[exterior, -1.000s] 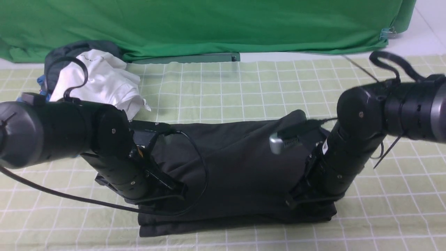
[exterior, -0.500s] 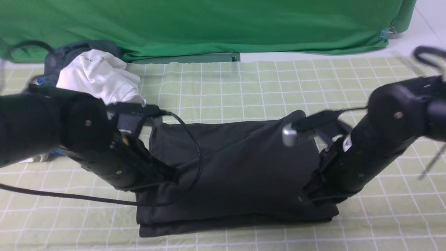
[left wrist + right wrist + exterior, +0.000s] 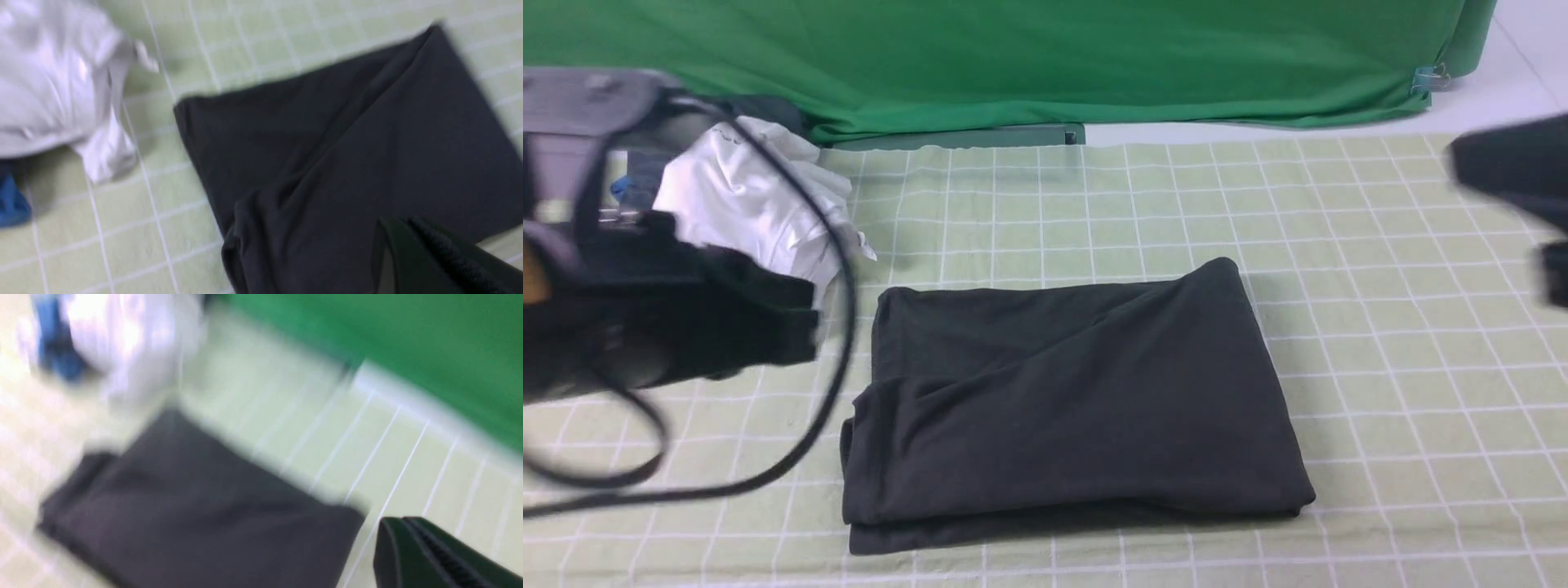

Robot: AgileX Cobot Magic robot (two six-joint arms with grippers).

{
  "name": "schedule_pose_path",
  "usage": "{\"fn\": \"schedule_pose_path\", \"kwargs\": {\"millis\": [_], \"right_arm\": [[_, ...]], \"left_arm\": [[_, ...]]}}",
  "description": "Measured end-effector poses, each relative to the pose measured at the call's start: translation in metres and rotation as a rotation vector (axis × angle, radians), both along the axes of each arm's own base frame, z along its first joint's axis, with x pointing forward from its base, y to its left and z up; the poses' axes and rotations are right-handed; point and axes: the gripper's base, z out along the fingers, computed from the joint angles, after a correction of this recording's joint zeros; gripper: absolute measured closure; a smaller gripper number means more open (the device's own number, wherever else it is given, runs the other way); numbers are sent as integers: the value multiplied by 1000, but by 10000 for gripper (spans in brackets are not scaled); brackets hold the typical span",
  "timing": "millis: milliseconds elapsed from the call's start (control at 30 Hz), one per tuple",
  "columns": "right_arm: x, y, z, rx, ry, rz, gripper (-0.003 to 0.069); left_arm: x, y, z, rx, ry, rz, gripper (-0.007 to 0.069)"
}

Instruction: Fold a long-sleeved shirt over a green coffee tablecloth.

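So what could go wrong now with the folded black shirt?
The loose cable hanging from the left arm is well above the long-sleeved shirt but might snag its edge if the arm comes down. The shirt's top layer sits crooked near one corner, so the fold may slide open. The white garment beside it could get dragged in.

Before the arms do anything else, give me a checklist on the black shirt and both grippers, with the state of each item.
1. Long-sleeved shirt folded into a compact rectangle: ok.
2. Shirt lying wholly on the green coffee tablecloth: ok.
3. Left gripper shut with nothing in it: ok.
4. Right gripper shut with nothing in it: ok.
5. Both arms off the shirt: ok, one at each side edge of the front view.
6. Shirt apart from the white garment: ok, a strip of cloth shows between them.
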Motion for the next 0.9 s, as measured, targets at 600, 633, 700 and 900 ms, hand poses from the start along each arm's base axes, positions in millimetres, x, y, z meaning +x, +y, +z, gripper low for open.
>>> {"fn": "schedule_pose_path", "kwargs": {"millis": [600,633,700,900], "right_arm": [[-100,-64,-58,297,-501,-5,659],[-101,-64,-57,301,-508,-5,657],[-101,-64,-57,301,-508,-5,653],[-100,-64,-59,298,-503,-5,641]], "left_arm": [[-104,41,-54,-142,-428,28,613],[-104,41,-54,-145,-433,29,613],[-104,41,-54,-149,-439,29,611],[-104,41,-54,-150,-440,29,611]]}}
